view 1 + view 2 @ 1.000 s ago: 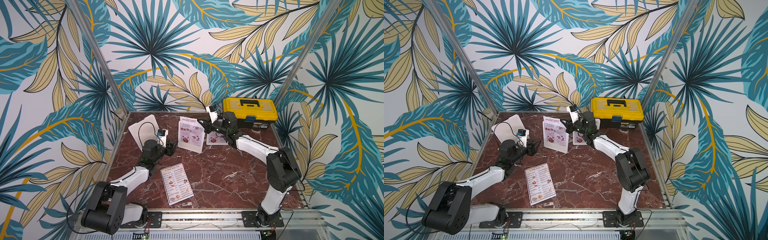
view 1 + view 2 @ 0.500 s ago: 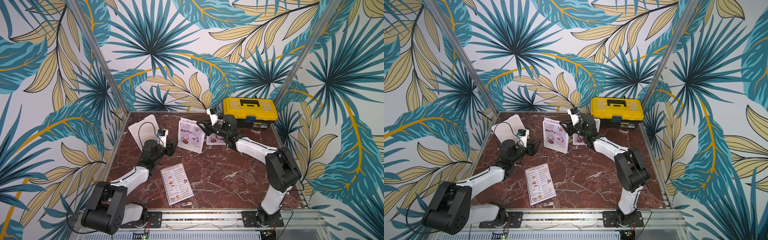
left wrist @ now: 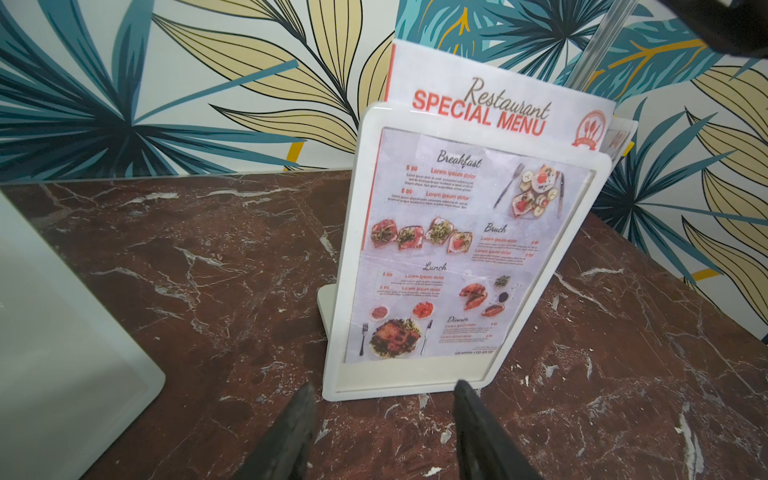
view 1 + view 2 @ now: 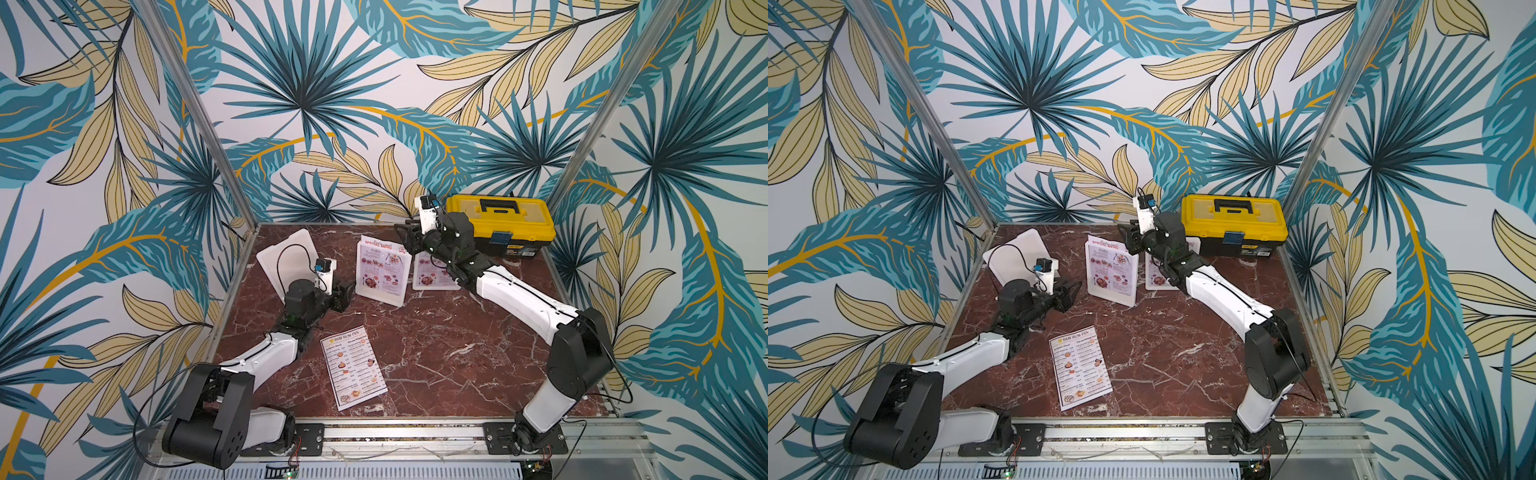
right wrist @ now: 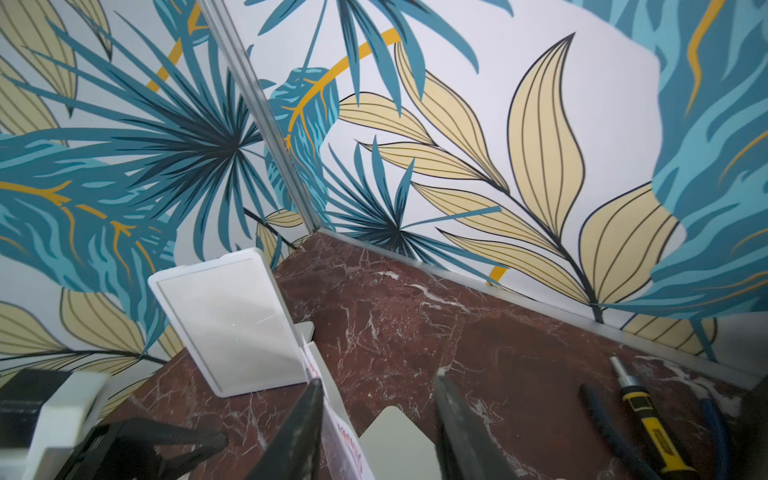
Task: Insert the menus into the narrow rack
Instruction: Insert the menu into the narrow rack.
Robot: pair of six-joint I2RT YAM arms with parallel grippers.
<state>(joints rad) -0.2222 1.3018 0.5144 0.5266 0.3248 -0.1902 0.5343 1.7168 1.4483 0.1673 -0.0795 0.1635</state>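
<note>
A white narrow rack (image 4: 382, 286) (image 4: 1112, 286) (image 3: 415, 374) stands upright mid-table with a red-titled "SPECIAL MENU" sheet (image 3: 478, 112) in its slot, the title strip sticking out above. My right gripper (image 4: 405, 239) (image 4: 1128, 241) (image 5: 378, 381) hovers open over that top edge, one finger (image 5: 303, 424) beside the sheet (image 5: 353, 453). My left gripper (image 4: 347, 291) (image 4: 1073, 291) (image 3: 382, 388) is open and empty, just short of the rack's lower edge. A second red menu (image 4: 430, 272) stands behind, partly hidden by the right arm. The "DIM SUM INN" menu (image 4: 353, 368) (image 4: 1079, 368) lies flat near the front.
An empty white rack (image 4: 286, 257) (image 4: 1017, 257) (image 5: 232, 320) leans at the far left corner. A yellow toolbox (image 4: 498, 224) (image 4: 1233, 224) sits at the back right. A screwdriver (image 5: 648, 424) and other tools lie near the back wall. Patterned walls close three sides.
My right gripper's jaws have opened, letting go of the special menu's top edge, which stays in the rack. The left arm has not moved.
</note>
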